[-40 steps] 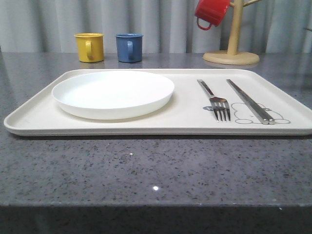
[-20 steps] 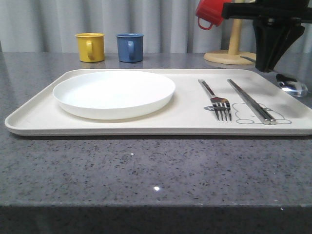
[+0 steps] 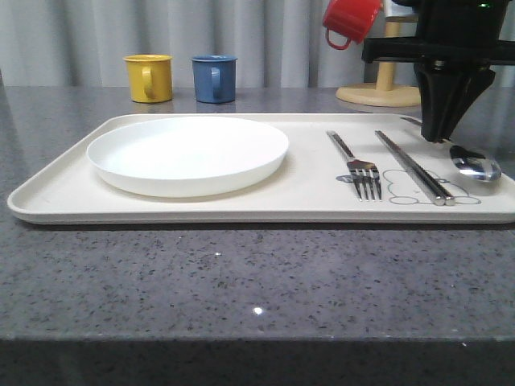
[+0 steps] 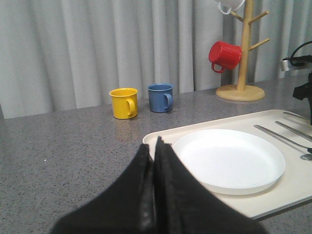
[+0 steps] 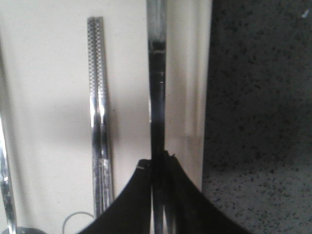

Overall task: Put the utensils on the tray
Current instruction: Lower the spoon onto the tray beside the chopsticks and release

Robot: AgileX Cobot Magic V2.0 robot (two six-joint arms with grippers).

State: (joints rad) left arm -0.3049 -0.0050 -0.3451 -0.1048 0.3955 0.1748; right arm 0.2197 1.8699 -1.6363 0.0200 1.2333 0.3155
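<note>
Gripping the spoon (image 3: 475,166) handle, the right gripper (image 3: 438,133) jaws are clamped over the tray (image 3: 48,197), chopsticks (image 3: 412,166) just beside them; left gripper (image 4: 155,146) jaws pressed together, empty.

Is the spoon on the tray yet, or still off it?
Still off: the spoon is held over the tray, right gripper shut on its handle.

Cream tray (image 3: 64,193), grey line-drawn rabbit print. White plate (image 3: 187,153). Shiny silver fork (image 3: 358,165), chopsticks (image 3: 412,165) with checkered grip texture, spoon (image 3: 475,165). Yellow mug (image 3: 148,77), blue mug (image 3: 214,78), red mug (image 3: 349,19). Speckled dark-grey countertop (image 3: 241,281). Black right gripper (image 3: 441,133).
</note>
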